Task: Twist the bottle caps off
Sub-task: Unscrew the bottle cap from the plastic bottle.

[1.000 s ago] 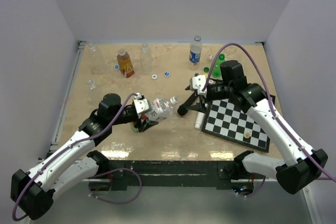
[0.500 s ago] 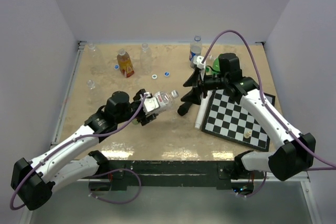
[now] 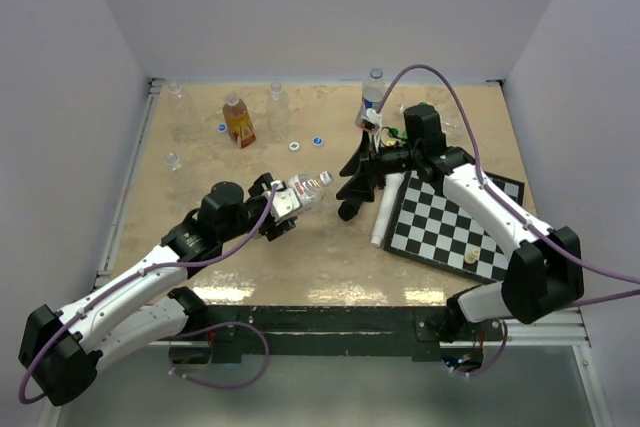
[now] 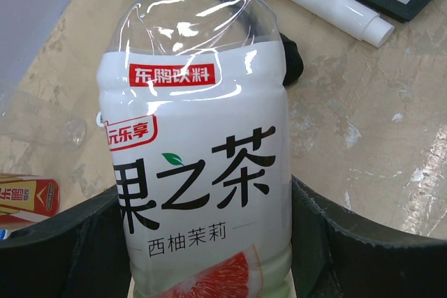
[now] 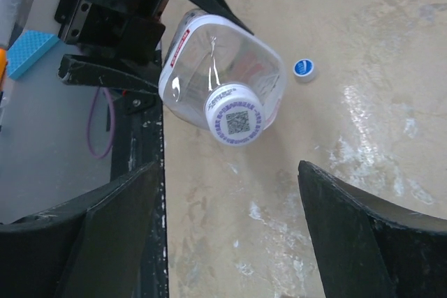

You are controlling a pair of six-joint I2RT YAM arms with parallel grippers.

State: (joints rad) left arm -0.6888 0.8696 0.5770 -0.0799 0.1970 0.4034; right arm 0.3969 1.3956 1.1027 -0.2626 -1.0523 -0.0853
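Observation:
My left gripper (image 3: 283,203) is shut on a clear bottle (image 3: 300,191) with a white label. It holds the bottle tilted above the table, with its white cap (image 3: 325,178) pointing right. In the left wrist view the bottle (image 4: 199,172) fills the frame between my fingers (image 4: 70,249). My right gripper (image 3: 350,175) is open and faces the cap. In the right wrist view the cap (image 5: 237,122) carries a printed code. It lies beyond my right gripper (image 5: 230,242), apart from both fingers.
An amber bottle (image 3: 238,119), a blue-labelled bottle (image 3: 372,97) and clear bottles (image 3: 278,105) stand at the back. Loose caps (image 3: 295,146) lie mid-table, and one shows in the right wrist view (image 5: 304,68). A black microphone (image 3: 347,210), a white tube (image 3: 385,209) and a chessboard (image 3: 450,227) lie right.
My left arm has moved the bottle slightly back. My right gripper has swung left and turned so that it faces the bottle's cap.

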